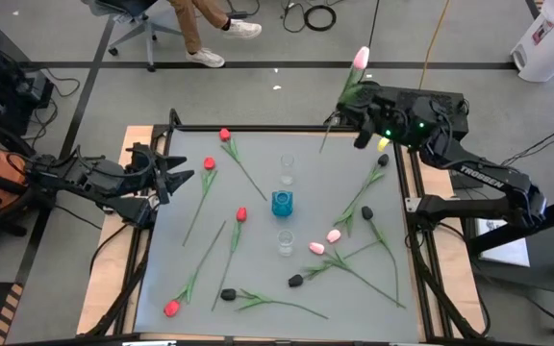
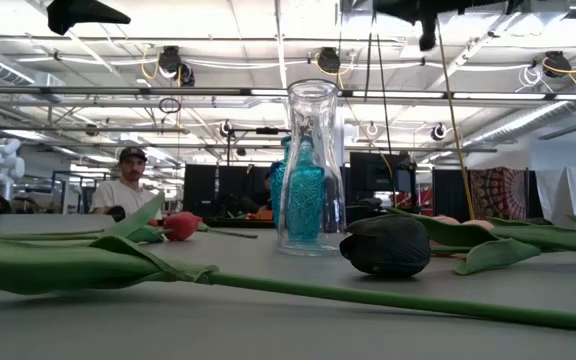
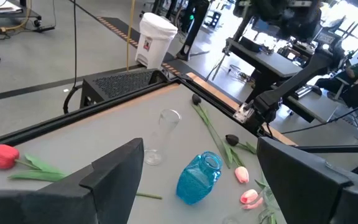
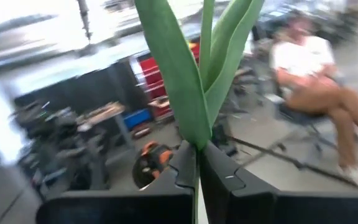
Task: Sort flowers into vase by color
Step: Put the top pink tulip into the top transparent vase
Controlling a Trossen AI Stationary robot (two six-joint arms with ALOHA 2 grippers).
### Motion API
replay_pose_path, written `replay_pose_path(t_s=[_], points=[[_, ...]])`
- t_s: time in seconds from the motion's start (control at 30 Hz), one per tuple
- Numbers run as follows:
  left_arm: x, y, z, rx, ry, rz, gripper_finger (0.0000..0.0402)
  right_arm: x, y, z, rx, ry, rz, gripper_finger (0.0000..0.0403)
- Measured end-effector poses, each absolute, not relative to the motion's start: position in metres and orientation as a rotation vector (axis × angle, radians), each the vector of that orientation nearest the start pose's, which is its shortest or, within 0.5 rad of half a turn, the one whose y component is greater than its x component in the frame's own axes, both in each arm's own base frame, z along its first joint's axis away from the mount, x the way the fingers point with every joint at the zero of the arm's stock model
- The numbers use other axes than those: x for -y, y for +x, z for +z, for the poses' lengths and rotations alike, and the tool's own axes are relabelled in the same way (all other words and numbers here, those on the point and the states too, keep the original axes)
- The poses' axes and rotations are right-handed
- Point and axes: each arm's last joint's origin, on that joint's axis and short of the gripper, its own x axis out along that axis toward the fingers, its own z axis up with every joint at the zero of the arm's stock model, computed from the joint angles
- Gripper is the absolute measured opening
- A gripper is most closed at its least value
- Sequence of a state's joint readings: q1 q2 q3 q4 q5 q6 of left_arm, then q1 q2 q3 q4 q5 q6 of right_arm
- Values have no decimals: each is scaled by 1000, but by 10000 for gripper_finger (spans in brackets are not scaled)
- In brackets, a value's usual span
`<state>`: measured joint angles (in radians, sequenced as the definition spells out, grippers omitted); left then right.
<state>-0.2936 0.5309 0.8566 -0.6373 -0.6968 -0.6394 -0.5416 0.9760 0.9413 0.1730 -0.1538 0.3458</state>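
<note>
My right gripper is shut on a pink-headed flower, raised above the table's far right corner. Red-headed, pink-headed and black-headed flowers lie flat and scattered on the grey table. A blue vase stands upright mid-table between two clear glass vases. My left gripper waits open at the table's left edge, nothing between its fingers. My right gripper pinches the pink flower's green stem between its two fingers, just where the leaves branch off. The fingers come roughly level from the table's right side and lie across the stem. The flower is lifted clear and tilted, its head beyond the far edge and its stem end over the table.
A person sits on a wheeled chair beyond the far edge, and a white bin stands at the far right. Black rails frame the table. In the low view a black flower head lies in front of a clear vase.
</note>
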Motion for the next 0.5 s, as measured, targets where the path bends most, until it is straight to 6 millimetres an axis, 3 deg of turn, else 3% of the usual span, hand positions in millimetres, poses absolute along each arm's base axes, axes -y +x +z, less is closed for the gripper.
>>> replay_pose_path(t_s=[0.23,0.5], points=[[9,92,345,-159,-382,462,319,97,191,393,229,163,-282,0],[9,92,345,-158,-383,461,319,98,207,389,258,199,-241,0]])
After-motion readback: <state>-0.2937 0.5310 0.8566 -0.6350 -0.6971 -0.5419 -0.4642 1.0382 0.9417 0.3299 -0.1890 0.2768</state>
